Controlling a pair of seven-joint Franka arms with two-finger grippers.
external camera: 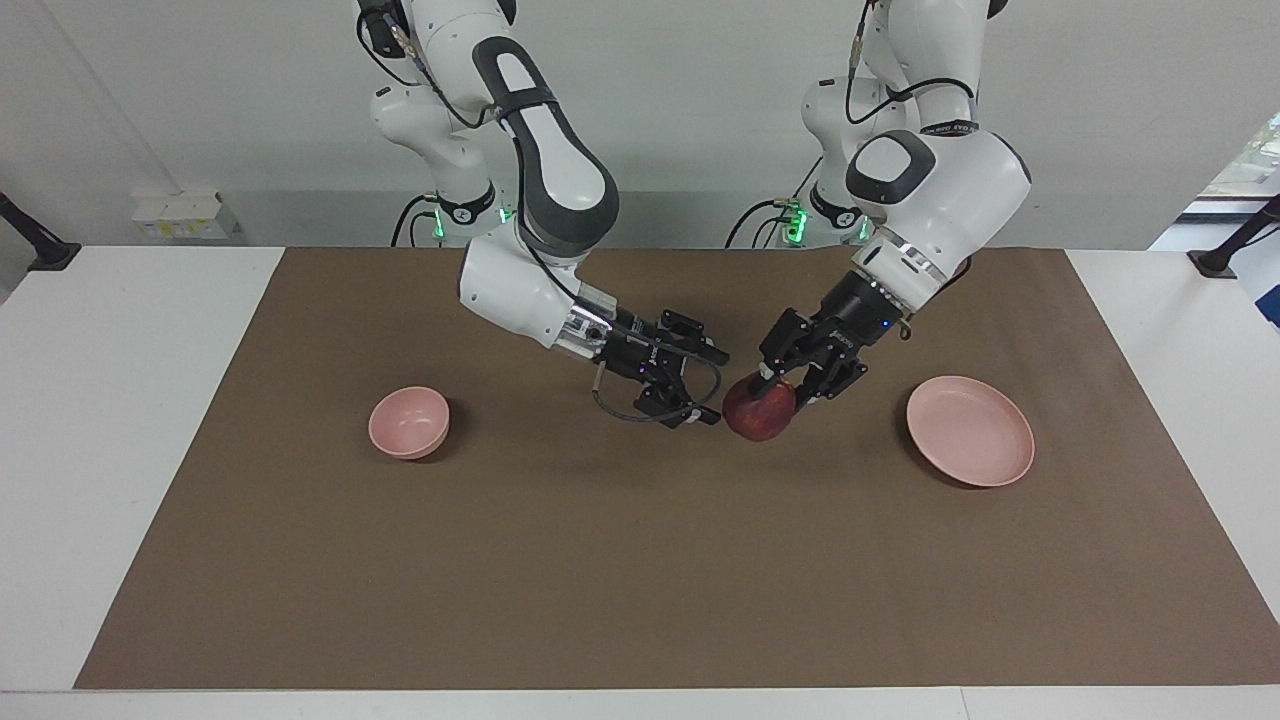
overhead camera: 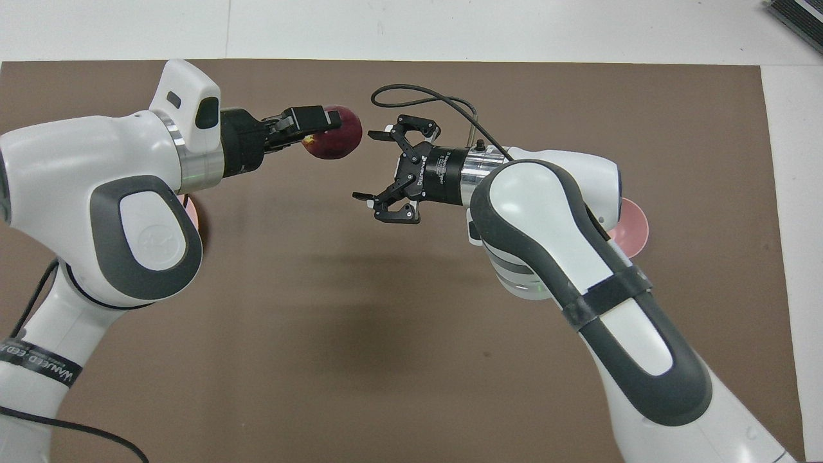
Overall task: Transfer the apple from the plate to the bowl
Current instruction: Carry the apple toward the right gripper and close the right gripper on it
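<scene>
My left gripper (external camera: 778, 392) is shut on the dark-red apple (external camera: 757, 410) and holds it above the brown mat, between the plate and the bowl. In the overhead view the left gripper (overhead camera: 319, 127) grips the apple (overhead camera: 341, 132) from the side. My right gripper (external camera: 703, 385) is open and empty, its fingertips just beside the apple, apart from it; it also shows in the overhead view (overhead camera: 366, 166). The pale-pink plate (external camera: 970, 430) lies empty toward the left arm's end. The small pink bowl (external camera: 409, 422) stands empty toward the right arm's end.
A brown mat (external camera: 640, 580) covers the table. In the overhead view the left arm hides most of the plate (overhead camera: 195, 218), and the right arm covers part of the bowl (overhead camera: 635, 225). A cable (overhead camera: 424, 96) loops from the right gripper.
</scene>
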